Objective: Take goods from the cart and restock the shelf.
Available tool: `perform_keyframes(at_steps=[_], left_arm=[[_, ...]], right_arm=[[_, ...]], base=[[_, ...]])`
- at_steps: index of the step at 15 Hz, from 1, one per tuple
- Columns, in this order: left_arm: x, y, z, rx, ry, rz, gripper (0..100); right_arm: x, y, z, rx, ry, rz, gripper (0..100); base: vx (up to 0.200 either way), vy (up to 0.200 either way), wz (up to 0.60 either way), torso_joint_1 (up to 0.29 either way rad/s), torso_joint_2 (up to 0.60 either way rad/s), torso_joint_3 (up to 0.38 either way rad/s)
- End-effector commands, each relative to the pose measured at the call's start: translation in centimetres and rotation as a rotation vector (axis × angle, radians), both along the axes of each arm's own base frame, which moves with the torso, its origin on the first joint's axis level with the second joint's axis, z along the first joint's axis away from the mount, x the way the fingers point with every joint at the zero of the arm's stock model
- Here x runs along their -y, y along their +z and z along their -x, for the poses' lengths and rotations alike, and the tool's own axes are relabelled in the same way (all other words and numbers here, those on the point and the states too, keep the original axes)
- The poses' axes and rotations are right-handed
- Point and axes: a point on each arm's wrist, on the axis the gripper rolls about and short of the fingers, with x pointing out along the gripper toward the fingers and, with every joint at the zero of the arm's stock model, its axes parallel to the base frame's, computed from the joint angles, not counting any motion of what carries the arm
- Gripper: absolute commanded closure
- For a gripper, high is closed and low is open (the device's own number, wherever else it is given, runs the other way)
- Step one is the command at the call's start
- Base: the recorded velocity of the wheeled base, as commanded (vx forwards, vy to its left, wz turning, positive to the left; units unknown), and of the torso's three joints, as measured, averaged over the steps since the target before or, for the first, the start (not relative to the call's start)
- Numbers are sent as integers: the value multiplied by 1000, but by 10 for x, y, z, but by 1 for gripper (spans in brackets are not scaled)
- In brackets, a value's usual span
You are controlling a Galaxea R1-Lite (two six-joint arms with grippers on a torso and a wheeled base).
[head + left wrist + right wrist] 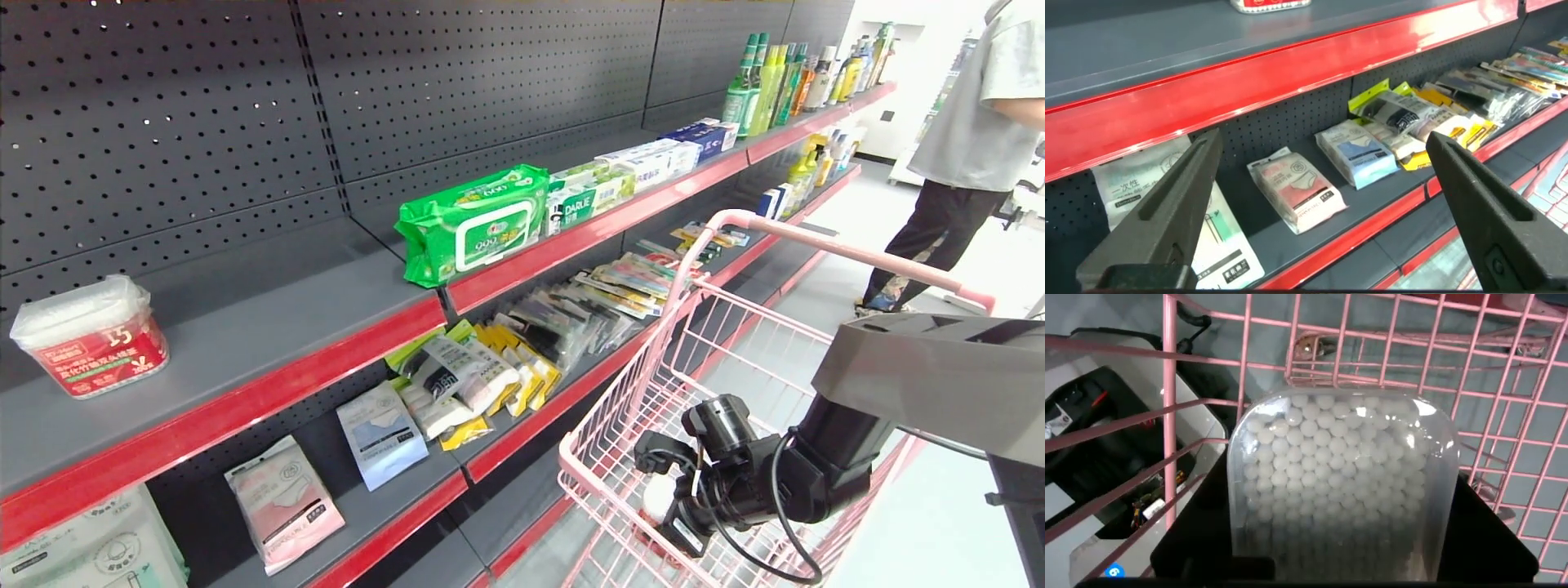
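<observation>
1. Clear plastic tub (1343, 490), rounded top, packed w/ white swab heads; sits inside pink wire cart (816, 242)
2. R arm angled down over cart rim, wrist low in basket; R claw (663, 500) clamped on tub
3. Tub lies between R claw fingers (1188, 539), touching both sides
4. L claw (1323, 143) spread wide, holding nothing, facing packets (1294, 188) on lower shelf (1380, 202)

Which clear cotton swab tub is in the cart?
The clear tub of white cotton swabs in the right gripper, inside the pink wire cart; the red-labelled tub stands on the grey shelf.
</observation>
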Motion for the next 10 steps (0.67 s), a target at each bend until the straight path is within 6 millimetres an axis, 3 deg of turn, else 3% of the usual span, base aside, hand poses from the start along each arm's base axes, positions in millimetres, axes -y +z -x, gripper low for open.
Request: perform_keyframes(at_steps=[1, 4, 7, 10], left_arm=[[0, 0, 0, -1, 1, 0, 0], [0, 0, 0, -1, 1, 0, 0], [0, 0, 0, -1, 1, 0, 0], [0, 0, 0, -1, -1, 1, 0]], right_arm=[[1, -1, 0, -4, -4, 3, 100], [1, 7, -1, 8, -39, -14, 100], [13, 56, -11, 138, -201, -59, 100], [34, 104, 1, 205, -408, -94, 100]], base=[[0, 0, 0, 0, 0, 0], [0, 0, 0, 0, 0, 0], [0, 0, 0, 0, 0, 0], [0, 0, 0, 0, 0, 0]])
